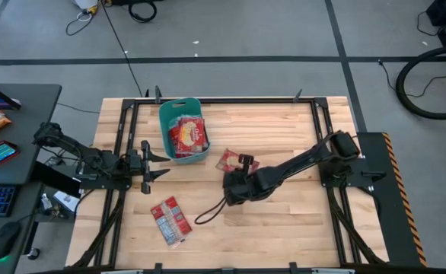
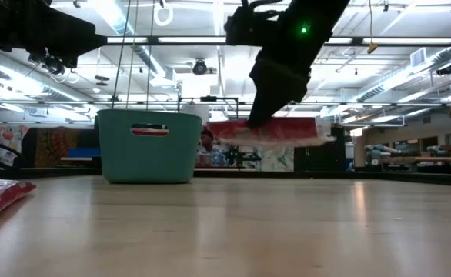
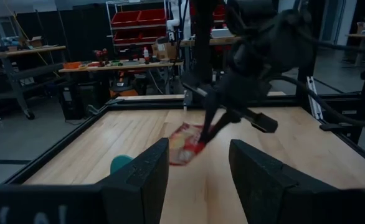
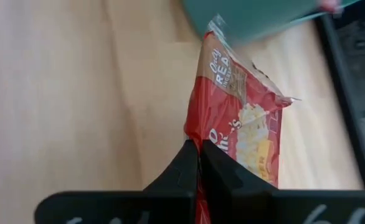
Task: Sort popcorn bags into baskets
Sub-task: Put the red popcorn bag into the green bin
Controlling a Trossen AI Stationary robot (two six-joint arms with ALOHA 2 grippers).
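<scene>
High view shows me a pale wood-plank table [image 1: 284, 228] on grey floor. My right gripper [image 1: 242, 169] is pinched shut on the edge of a flat, glossy red packet [image 1: 228, 160], lifted off the table beside the rounded teal plastic tub [image 1: 179, 109]. More packets [image 1: 187, 135] fill the tub; another [image 1: 169, 220] lies flat nearer the front. My left gripper [image 1: 156, 162] waits spread open, holding nothing.

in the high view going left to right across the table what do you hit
left gripper → loose popcorn bag → teal basket → popcorn bag pinched in the right gripper
</scene>
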